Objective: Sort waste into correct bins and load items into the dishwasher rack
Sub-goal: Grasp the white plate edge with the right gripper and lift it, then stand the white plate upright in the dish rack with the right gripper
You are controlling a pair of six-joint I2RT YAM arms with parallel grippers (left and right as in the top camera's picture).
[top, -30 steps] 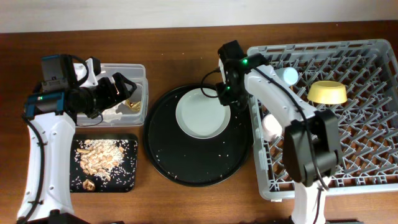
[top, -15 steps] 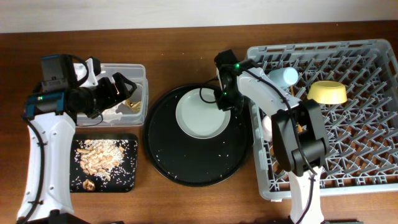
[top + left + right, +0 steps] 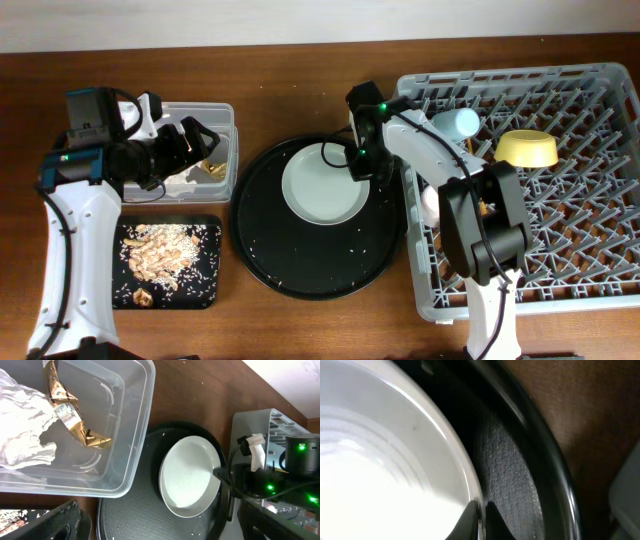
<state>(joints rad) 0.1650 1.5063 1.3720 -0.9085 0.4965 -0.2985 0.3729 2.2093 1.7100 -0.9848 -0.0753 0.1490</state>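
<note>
We see the grey dishwasher rack [image 3: 560, 200] just right of the large round black tray [image 3: 300, 268]. The pale round plate [image 3: 320, 188], glossy, plain and white, lies in that tray's upper part. The right gripper [image 3: 359, 168] pinches the plate's right rim. The left gripper [image 3: 203, 146], left of the tray, has its jaws spread wide.

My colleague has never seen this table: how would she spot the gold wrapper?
Start at the big grey rack on the right, cross the round black tray, and reach the clear tub at the far left. Two crumpled things lie inside; the wrapper is the shiny gold-brown one, not the white napkin beside it.
</note>
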